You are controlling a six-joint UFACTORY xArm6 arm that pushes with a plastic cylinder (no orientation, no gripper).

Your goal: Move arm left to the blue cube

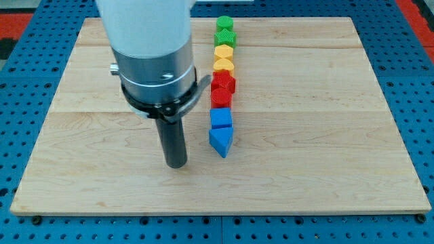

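Observation:
The blue cube (221, 118) sits in a column of blocks about midway across the board. Just below it, touching, is a blue triangular block (220, 141). My tip (176, 163) rests on the board to the left of the blue blocks and a little lower than the cube, apart from them. The rod rises into the arm's dark collar and white body (152, 41) at the view's top.
Above the blue cube the column runs up: two red blocks (222, 90), two yellow blocks (224, 59), two green blocks (225, 30). The wooden board (325, 135) lies on a blue perforated table (420, 102).

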